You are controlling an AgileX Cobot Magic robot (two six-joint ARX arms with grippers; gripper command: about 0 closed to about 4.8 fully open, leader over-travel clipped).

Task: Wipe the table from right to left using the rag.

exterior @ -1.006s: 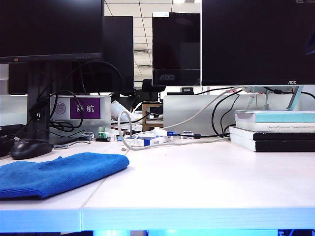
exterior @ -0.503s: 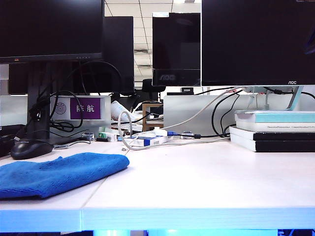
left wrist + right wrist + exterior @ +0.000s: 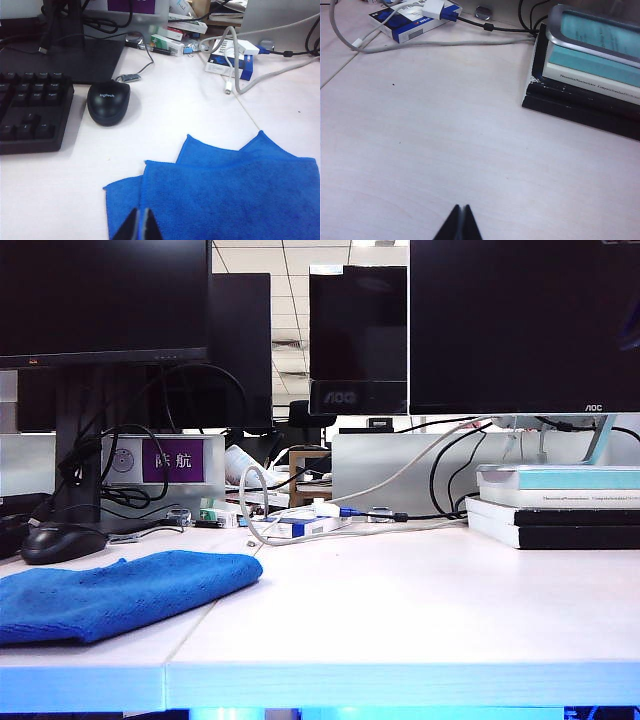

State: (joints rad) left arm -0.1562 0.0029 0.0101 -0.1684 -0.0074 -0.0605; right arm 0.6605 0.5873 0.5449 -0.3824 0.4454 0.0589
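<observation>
Now at the left end of the table (image 3: 420, 620), the rag (image 3: 110, 592) lies rumpled and released beside the mouse (image 3: 62, 542), barely shifted from a second ago; in the left wrist view the left gripper (image 3: 139, 226) hangs above the cloth's near edge, tips nearly together and pinching nothing; the right gripper (image 3: 460, 220) hovers pressed together and empty over bare desk near the stacked books (image 3: 592, 80); the wipe looks finished, judging by where the cloth rests.
</observation>
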